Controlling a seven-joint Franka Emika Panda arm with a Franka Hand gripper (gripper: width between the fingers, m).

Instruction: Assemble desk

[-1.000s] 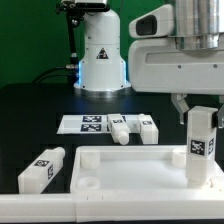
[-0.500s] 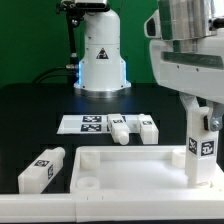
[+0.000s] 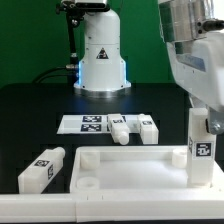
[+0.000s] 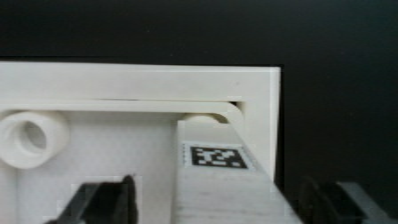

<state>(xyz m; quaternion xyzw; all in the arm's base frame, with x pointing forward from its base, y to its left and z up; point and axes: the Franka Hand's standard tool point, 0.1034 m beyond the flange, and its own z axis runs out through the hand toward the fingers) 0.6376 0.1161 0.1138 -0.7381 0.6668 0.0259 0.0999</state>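
Note:
The white desk tabletop (image 3: 125,170) lies flat at the front of the table. One white leg (image 3: 200,146) with a black-and-white tag stands upright in its corner at the exterior view's right. My gripper (image 3: 202,118) straddles the top of that leg. In the wrist view the leg (image 4: 221,165) runs between the two dark fingers (image 4: 102,200), and the gripper (image 4: 217,206) is closed on it. The tabletop (image 4: 125,88) shows a round socket (image 4: 22,138) at the frame's edge.
A loose leg (image 3: 40,168) lies beside the tabletop at the exterior view's left. Two more legs (image 3: 118,129) (image 3: 149,128) lie by the marker board (image 3: 86,123). A white robot base (image 3: 100,55) stands at the back.
The jaws still hold the upright leg, which stays standing in its corner. The arm's body has shifted toward the exterior view's right.

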